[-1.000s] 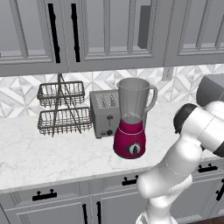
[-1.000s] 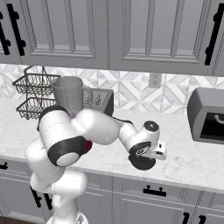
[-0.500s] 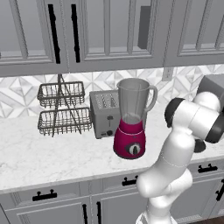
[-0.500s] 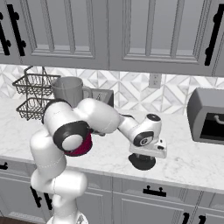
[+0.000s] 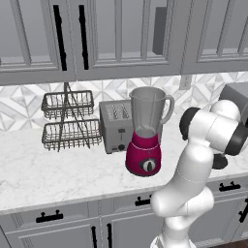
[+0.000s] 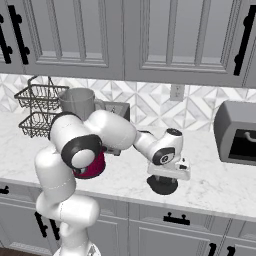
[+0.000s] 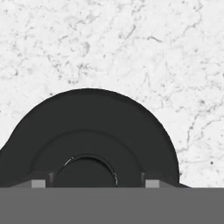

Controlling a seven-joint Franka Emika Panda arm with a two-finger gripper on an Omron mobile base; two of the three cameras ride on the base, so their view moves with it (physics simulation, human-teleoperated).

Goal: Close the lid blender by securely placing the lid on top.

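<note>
black round lid flat on marble counter, directly beneath gripper; jaw state not discernible; likely light, rigid, smooth; best taken by raised centre knob; blender well aside, uncovered

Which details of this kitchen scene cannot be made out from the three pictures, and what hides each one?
- Fingers: in the right base view the hand covers them above the black lid; open or shut is unclear.
- Lid: the hand view cuts off its lower part at the bottom edge.
- Blender: in the right base view the arm covers most of its magenta base.
- Toaster: the blender jar overlaps its right side in the left base view.
</note>
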